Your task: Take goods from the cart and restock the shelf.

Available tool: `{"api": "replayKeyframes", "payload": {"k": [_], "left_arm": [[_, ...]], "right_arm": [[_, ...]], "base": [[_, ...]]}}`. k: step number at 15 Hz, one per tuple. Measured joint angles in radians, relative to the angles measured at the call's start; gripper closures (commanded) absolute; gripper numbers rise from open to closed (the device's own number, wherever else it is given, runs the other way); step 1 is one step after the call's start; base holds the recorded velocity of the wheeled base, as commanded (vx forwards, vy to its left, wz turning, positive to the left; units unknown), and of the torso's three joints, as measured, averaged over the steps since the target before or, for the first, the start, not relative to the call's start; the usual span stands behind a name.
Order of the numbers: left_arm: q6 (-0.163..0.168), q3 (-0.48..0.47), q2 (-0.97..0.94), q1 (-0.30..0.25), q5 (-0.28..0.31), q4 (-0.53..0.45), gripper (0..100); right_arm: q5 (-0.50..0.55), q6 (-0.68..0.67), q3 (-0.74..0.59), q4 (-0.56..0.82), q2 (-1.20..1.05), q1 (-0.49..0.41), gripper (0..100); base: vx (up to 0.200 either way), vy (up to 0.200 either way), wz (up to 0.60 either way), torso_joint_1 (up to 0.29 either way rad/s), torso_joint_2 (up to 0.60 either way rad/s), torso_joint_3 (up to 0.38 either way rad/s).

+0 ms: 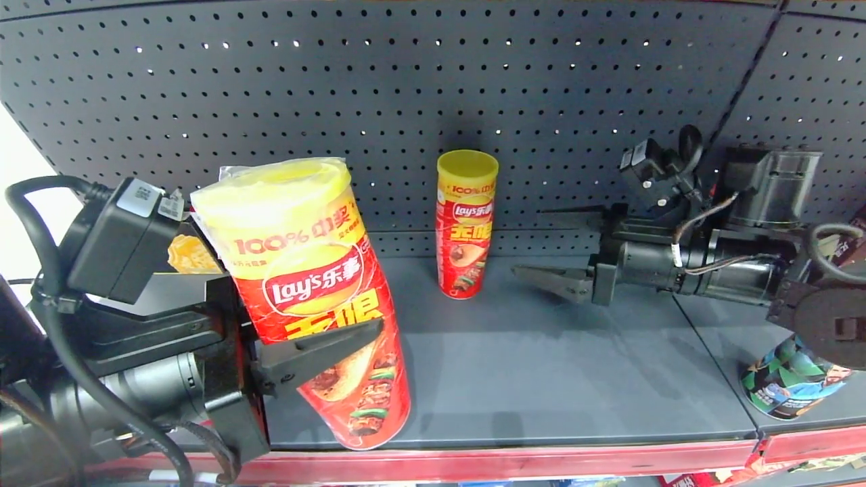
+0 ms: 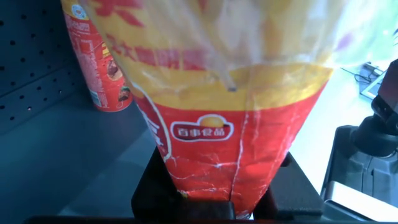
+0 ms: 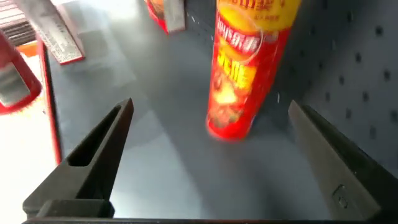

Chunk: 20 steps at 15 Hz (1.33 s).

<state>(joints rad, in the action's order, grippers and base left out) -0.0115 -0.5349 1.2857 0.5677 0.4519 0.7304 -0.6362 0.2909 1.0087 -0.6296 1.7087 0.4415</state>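
A tall red chips canister with a yellow lid [image 1: 308, 291] leans slightly at the shelf's front left, and my left gripper [image 1: 308, 341] is shut on its lower half. I cannot tell whether its base touches the shelf board. Up close in the left wrist view, the held canister [image 2: 217, 124] sits between the dark fingers [image 2: 155, 186]. A second, matching canister [image 1: 467, 223] stands upright near the back wall, also seen as the standing canister [image 2: 99, 62]. My right gripper [image 1: 560, 247] hangs open and empty just to its right. The same standing canister [image 3: 245, 68] lies beyond the right gripper [image 3: 210, 109].
The grey shelf board [image 1: 541, 365] has free room in its middle and right part. A perforated back panel [image 1: 406, 81] closes the rear. The red front lip [image 1: 507, 463] marks the edge. A colourful cup [image 1: 788, 382] stands at the far right under my right arm.
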Motion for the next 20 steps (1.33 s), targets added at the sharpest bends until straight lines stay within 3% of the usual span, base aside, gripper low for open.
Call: {"api": "replayKeyframes", "payload": {"k": [4, 10, 20], "left_arm": [[0.0, -0.006, 0.013, -0.001, 0.001, 0.0, 100], [0.001, -0.009, 0.031, -0.015, 0.002, 0.001, 100], [0.001, -0.005, 0.033, -0.029, 0.002, 0.003, 100]], "right_arm": [[-0.068, 0.014, 0.091, -0.081, 0.127, -0.028, 0], [-0.065, 0.007, 0.237, -0.081, 0.266, -0.018, 0], [-0.023, -0.024, 0.193, -0.085, 0.313, 0.066, 0]], "base": [[0.0, 0.0, 0.0, 0.0, 0.0, 0.0], [0.0, 0.0, 0.0, 0.0, 0.0, 0.0], [0.0, 0.0, 0.0, 0.0, 0.0, 0.0]]}}
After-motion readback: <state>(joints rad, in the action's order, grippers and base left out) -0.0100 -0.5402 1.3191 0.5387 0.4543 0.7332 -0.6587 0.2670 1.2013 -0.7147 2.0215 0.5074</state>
